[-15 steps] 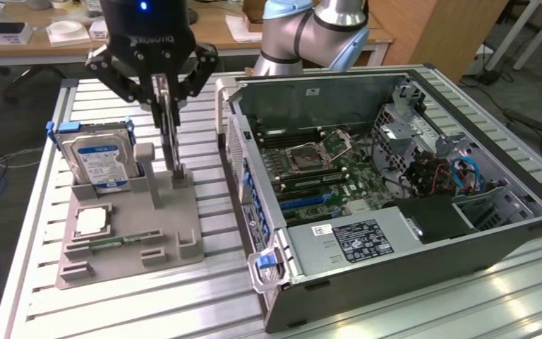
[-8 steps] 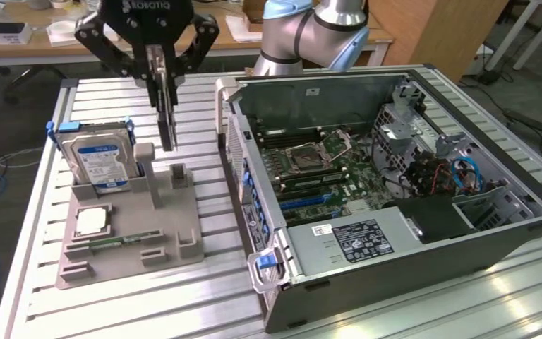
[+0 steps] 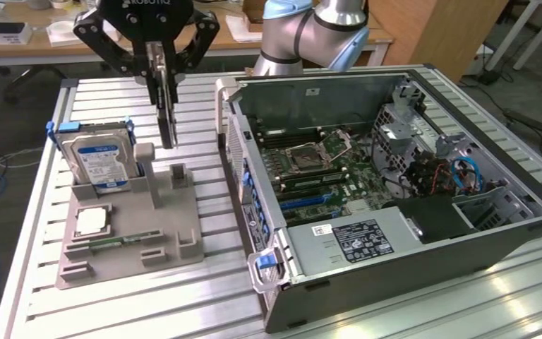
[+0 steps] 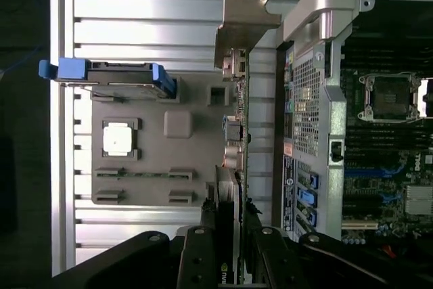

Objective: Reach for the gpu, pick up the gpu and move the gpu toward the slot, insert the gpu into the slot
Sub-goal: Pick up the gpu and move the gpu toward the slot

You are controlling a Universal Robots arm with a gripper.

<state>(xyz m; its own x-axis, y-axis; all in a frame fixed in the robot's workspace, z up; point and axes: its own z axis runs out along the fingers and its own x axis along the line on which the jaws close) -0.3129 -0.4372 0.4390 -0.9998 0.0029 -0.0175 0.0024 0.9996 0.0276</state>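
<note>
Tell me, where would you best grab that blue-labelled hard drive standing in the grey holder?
By its free upper half, coming straight down from above. The hard drive stands upright on edge with its bottom seated in the grey holder, so the top stands free. Jaws closing across its two broad flat faces would probably hold it steadiest.

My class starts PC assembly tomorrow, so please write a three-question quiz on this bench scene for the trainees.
1. What does the pincer grip? A a screwdriver; B the gpu; C a cup.
2. True or false: the gpu sits inside the open computer case.
3. What stands upright in the grey holder?
Key: 1 B. 2 False, it hangs outside the case. 3 The blue-labelled hard drive.
</note>
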